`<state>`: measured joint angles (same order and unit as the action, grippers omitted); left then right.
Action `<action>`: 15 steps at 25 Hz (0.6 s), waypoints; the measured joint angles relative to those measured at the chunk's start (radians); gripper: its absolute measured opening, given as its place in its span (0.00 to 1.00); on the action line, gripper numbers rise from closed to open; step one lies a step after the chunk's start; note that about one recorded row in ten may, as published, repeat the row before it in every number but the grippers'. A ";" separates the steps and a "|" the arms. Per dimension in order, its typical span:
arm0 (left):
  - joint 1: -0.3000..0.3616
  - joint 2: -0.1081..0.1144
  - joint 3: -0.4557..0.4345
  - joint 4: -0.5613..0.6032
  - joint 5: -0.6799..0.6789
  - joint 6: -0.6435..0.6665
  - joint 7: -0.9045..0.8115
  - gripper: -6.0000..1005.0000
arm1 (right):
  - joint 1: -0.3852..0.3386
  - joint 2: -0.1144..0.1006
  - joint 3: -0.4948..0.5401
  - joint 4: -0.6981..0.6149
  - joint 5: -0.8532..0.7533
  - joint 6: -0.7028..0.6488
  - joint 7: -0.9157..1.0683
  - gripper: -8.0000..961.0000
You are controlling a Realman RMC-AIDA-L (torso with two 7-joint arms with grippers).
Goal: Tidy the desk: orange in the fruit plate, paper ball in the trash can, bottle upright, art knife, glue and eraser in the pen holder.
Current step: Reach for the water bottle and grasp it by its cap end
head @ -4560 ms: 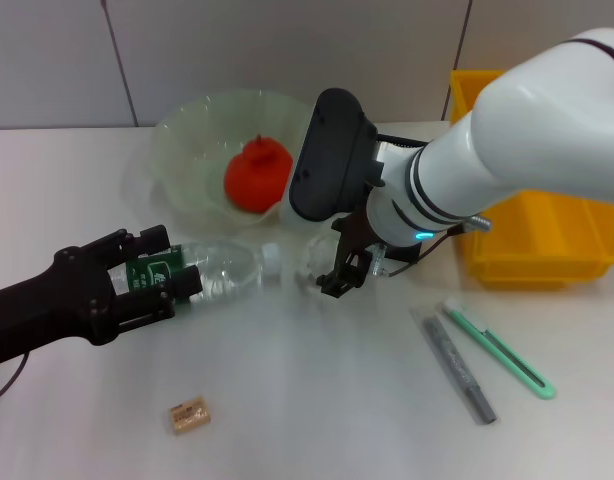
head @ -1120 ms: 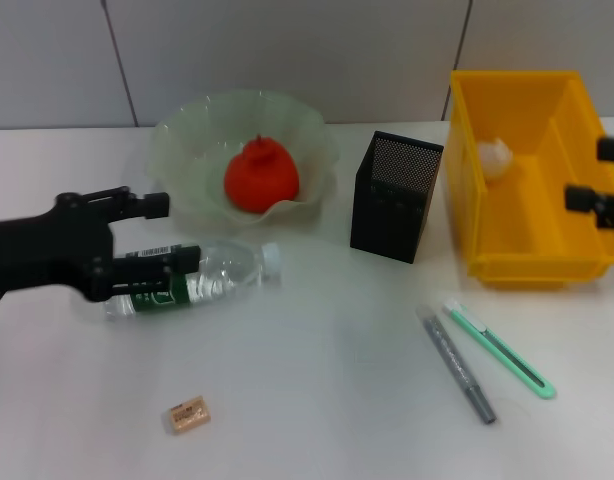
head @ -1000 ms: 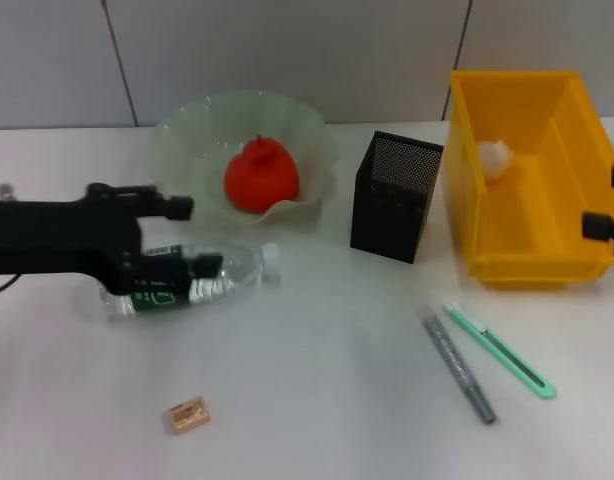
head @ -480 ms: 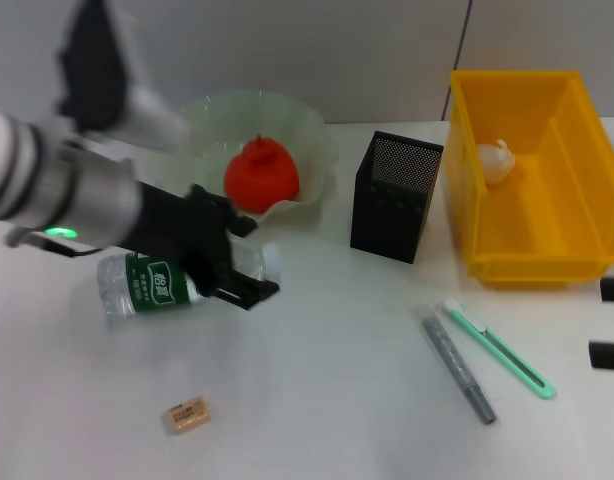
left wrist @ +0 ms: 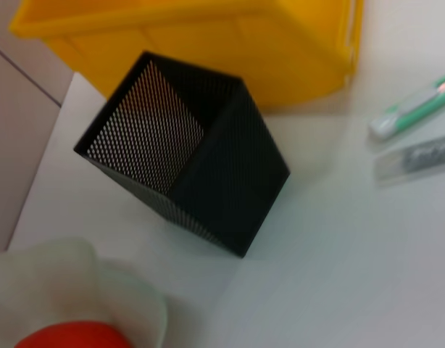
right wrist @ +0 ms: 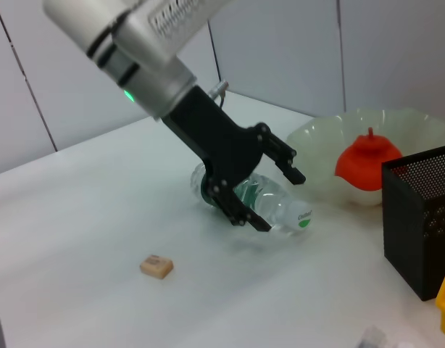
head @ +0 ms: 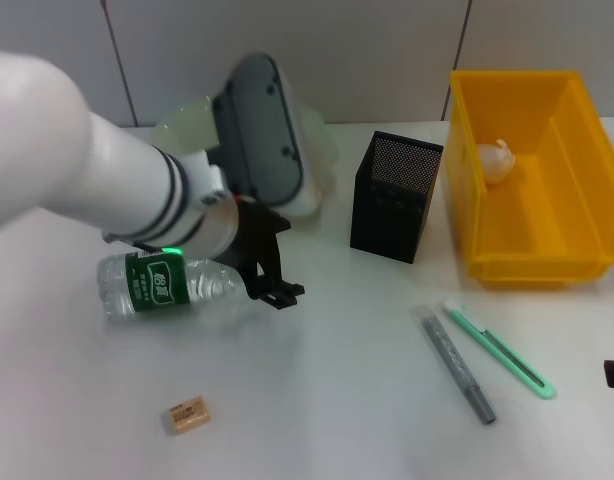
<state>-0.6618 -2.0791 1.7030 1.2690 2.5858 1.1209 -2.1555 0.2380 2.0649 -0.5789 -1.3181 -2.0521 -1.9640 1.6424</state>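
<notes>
Here the left gripper (head: pixel 270 262), fingers spread, hovers above the cap end of the bottle (head: pixel 167 284), which lies flat at nine o'clock on the desk (head: pixel 337 400). Closing on that slick, narrow neck may let it roll or slip out. The right gripper's finger state cannot be told.

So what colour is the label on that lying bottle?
Dark green with white markings, on the bottle; the head view shows it best.

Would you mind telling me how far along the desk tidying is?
Done: orange in the fruit plate, paper ball in the trash can. In hand: left gripper open above the lying bottle. Left: art knife, glue and eraser, all outside the pen holder.
</notes>
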 joint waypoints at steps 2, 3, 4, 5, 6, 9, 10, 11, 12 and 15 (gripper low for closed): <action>-0.005 0.000 0.036 -0.032 0.029 -0.052 -0.019 0.80 | -0.001 0.000 0.010 0.002 0.000 -0.004 0.000 0.81; -0.009 0.000 0.050 -0.052 0.039 -0.077 -0.024 0.80 | -0.001 0.000 0.013 0.002 0.000 -0.006 0.000 0.81; -0.014 0.000 0.057 -0.066 0.043 -0.091 -0.025 0.80 | -0.001 0.000 0.014 0.003 -0.001 -0.007 0.001 0.81; -0.014 0.000 0.057 -0.066 0.043 -0.091 -0.025 0.80 | -0.001 0.000 0.016 0.003 -0.001 -0.008 0.002 0.81; -0.022 -0.001 0.067 -0.088 0.049 -0.115 -0.026 0.80 | -0.002 0.000 0.016 0.003 -0.002 -0.008 0.004 0.81; -0.043 -0.001 0.074 -0.137 0.061 -0.146 -0.027 0.80 | -0.006 0.003 0.016 -0.001 -0.002 -0.008 0.005 0.81; -0.049 -0.001 0.075 -0.149 0.064 -0.150 -0.027 0.80 | -0.007 0.004 0.016 -0.001 -0.002 -0.008 0.005 0.81; -0.054 -0.001 0.076 -0.160 0.070 -0.154 -0.027 0.80 | -0.008 0.004 0.016 -0.001 -0.002 -0.007 0.005 0.81; -0.056 -0.001 0.077 -0.166 0.075 -0.158 -0.027 0.80 | -0.008 0.006 0.016 0.000 -0.002 -0.005 0.005 0.81; -0.066 -0.001 0.077 -0.191 0.098 -0.170 -0.028 0.80 | -0.008 0.008 0.016 0.006 -0.002 -0.001 0.005 0.81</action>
<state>-0.7276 -2.0801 1.7805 1.0779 2.6838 0.9511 -2.1831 0.2301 2.0732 -0.5629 -1.3125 -2.0541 -1.9652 1.6477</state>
